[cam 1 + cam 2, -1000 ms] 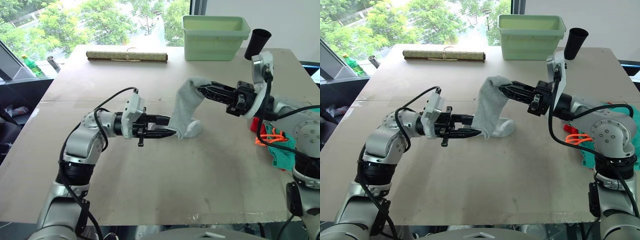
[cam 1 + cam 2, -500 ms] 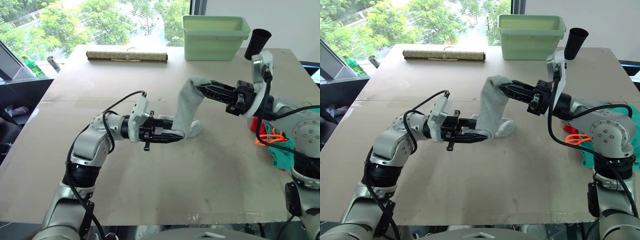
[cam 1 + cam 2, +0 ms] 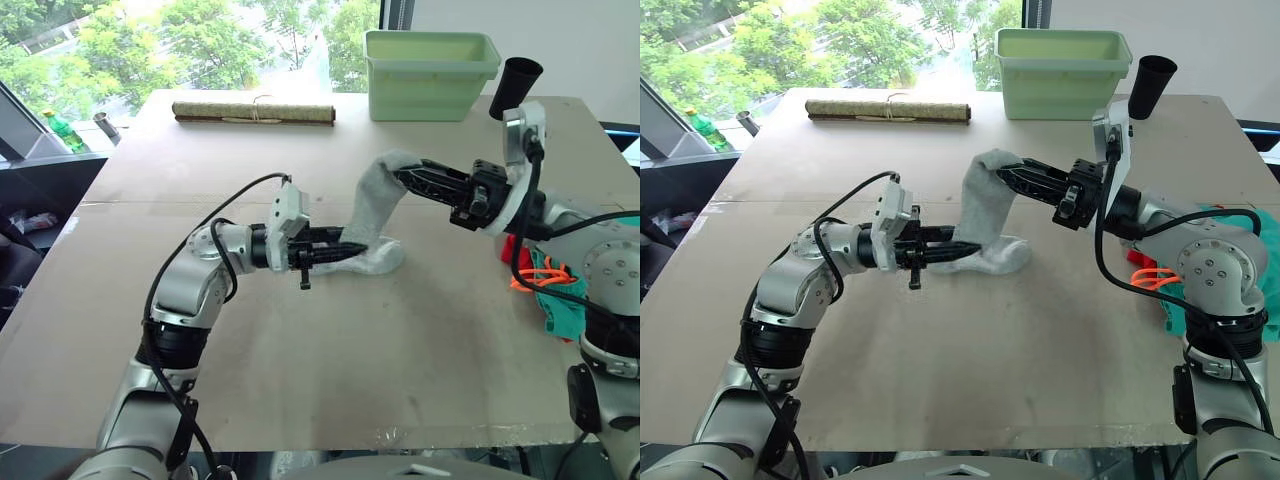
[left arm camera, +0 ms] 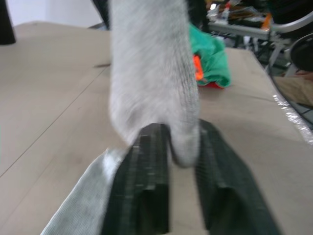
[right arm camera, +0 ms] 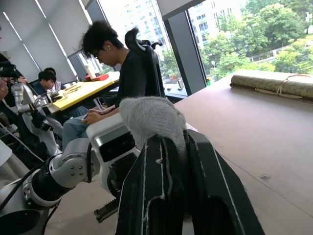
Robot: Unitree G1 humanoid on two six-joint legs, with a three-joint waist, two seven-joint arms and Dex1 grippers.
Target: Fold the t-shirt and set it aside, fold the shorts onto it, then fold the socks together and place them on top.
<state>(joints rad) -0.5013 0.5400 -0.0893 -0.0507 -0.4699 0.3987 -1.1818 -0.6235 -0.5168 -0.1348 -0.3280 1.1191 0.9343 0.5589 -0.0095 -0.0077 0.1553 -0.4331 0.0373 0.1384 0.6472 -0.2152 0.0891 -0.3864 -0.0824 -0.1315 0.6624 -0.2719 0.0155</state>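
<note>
- Right gripper [image 3: 403, 177]: fingers pinched on the upper end of one sock [image 3: 375, 215], holding that end raised above the middle of the worktop [image 3: 300, 380]
- Socks: one hangs down from the right gripper, its lower end at the left gripper's fingers; the other lies on the worktop surface
- Left gripper [image 3: 958, 249]: fingers partly open, closing at the lower end of the hanging sock, above the worktop surface
- Shorts [image 3: 560, 300]: rumpled at the right edge of the worktop, orange drawstring on top
- T-shirt [image 3: 512, 247]: a red patch beside the shorts, mostly hidden by the right arm
- Green bin [image 3: 430, 72], black cup [image 3: 513, 88] and rolled mat [image 3: 253, 112]: along the far edge
</note>
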